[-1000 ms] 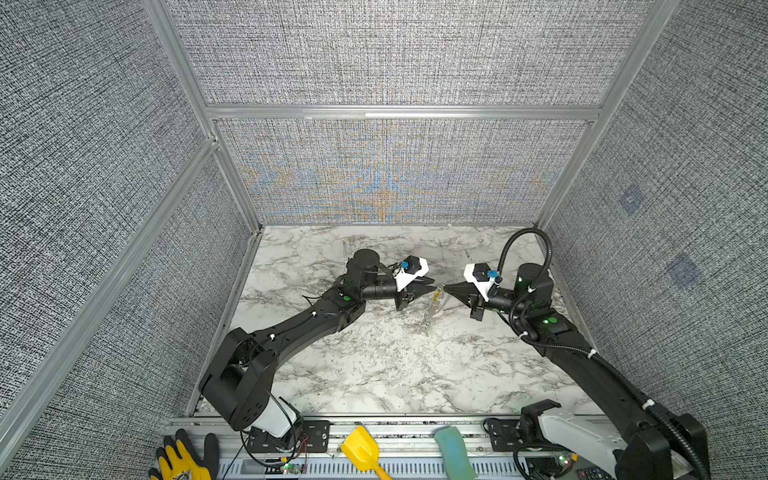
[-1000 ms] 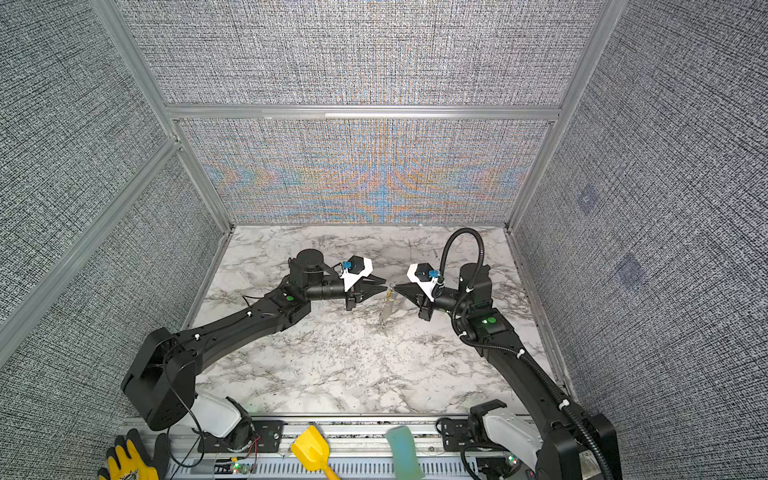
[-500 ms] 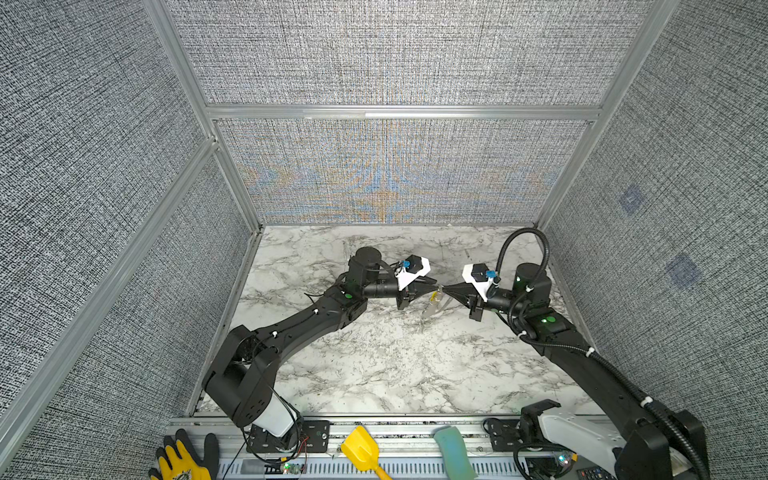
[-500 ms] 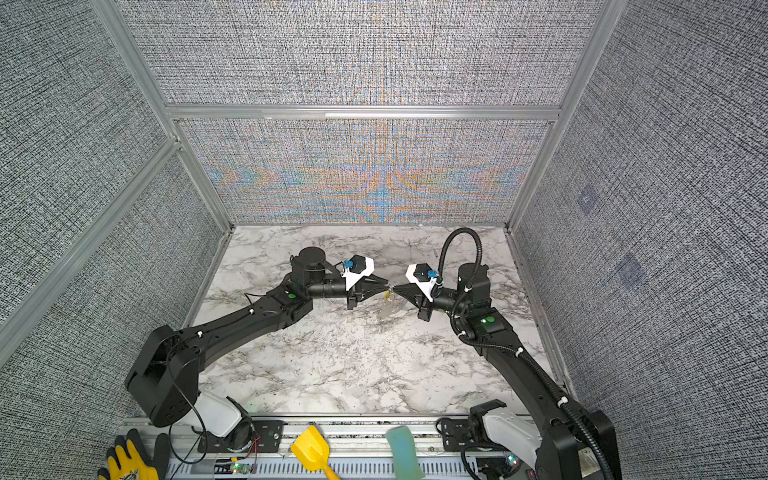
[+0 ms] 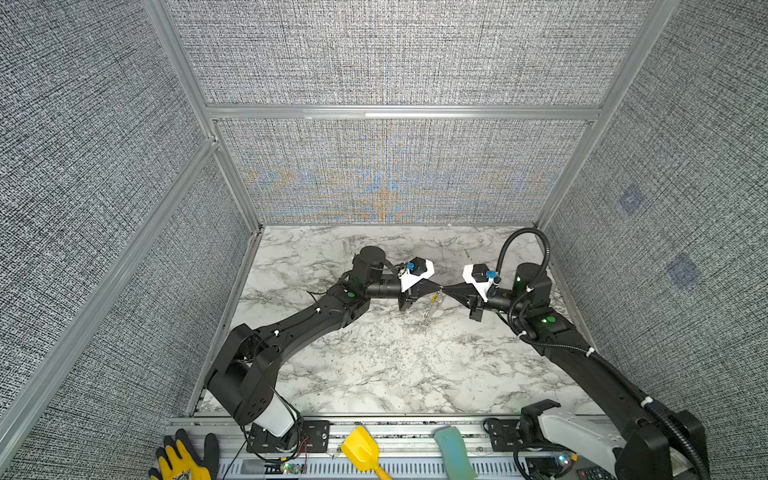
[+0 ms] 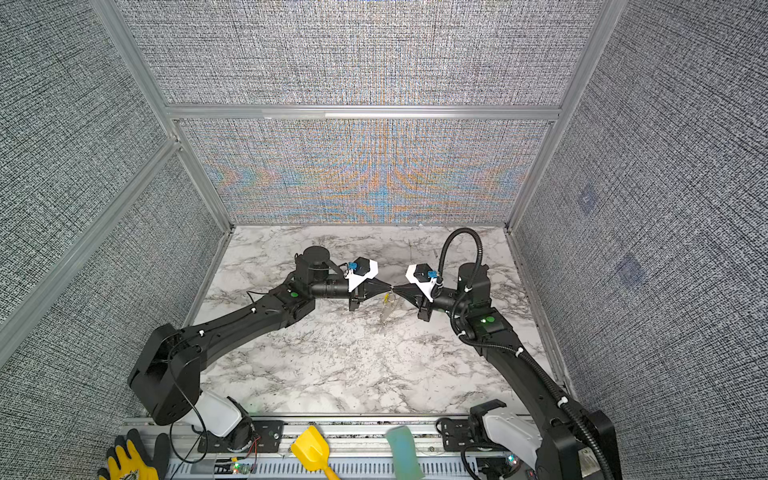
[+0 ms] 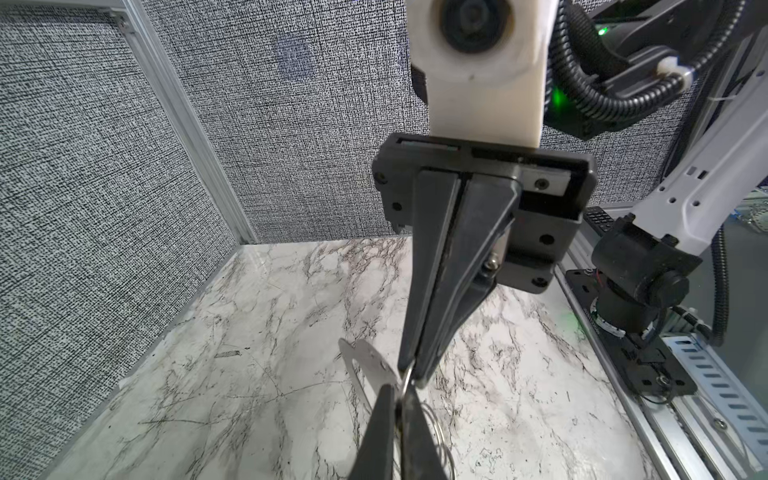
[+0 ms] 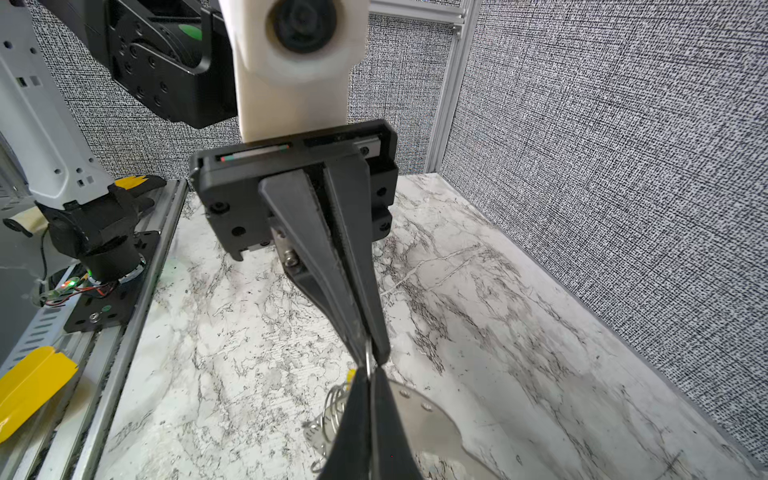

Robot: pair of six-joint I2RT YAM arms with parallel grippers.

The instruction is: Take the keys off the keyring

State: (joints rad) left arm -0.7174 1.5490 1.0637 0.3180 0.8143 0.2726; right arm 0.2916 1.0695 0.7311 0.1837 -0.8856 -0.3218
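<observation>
While my left gripper [image 5: 438, 289] and right gripper [image 5: 446, 290] meet tip to tip above the table [image 5: 374, 365], both are pinched shut on one wire loop [image 8: 368, 353]. Keys [image 5: 434, 298] and keyring [image 7: 365, 365] hang just below, long axis downward, equally near both arms; I reckon separation means pulling sideways.

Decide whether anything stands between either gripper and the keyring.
Nothing visible does. The left gripper and right gripper meet tip to tip, both shut on a thin wire ring; the keyring hangs just beside their tips.
</observation>
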